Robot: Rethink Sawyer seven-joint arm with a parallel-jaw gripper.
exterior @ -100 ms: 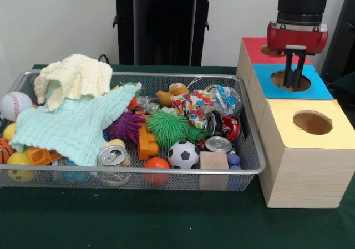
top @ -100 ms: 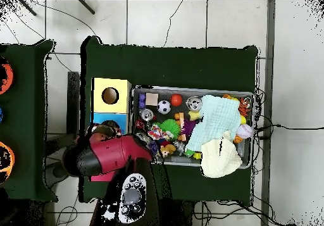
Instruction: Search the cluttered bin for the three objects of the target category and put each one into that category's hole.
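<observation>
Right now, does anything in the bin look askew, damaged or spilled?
Two knitted cloths, cream and mint, sprawl over the bin's left side, hiding toys. A red can lies tipped sideways. Nothing has spilled outside.

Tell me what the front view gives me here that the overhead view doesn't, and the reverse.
Front view only: the gripper hanging over the round hole in the blue box top, and the red box top behind it.

Overhead view only: the red and black arm covering most of those two boxes, plus the tiled floor around the table.

Both: the wire mesh bin, the mint knitted cloth, the cream knitted cloth, the small soccer ball and the yellow-topped wooden box.
</observation>
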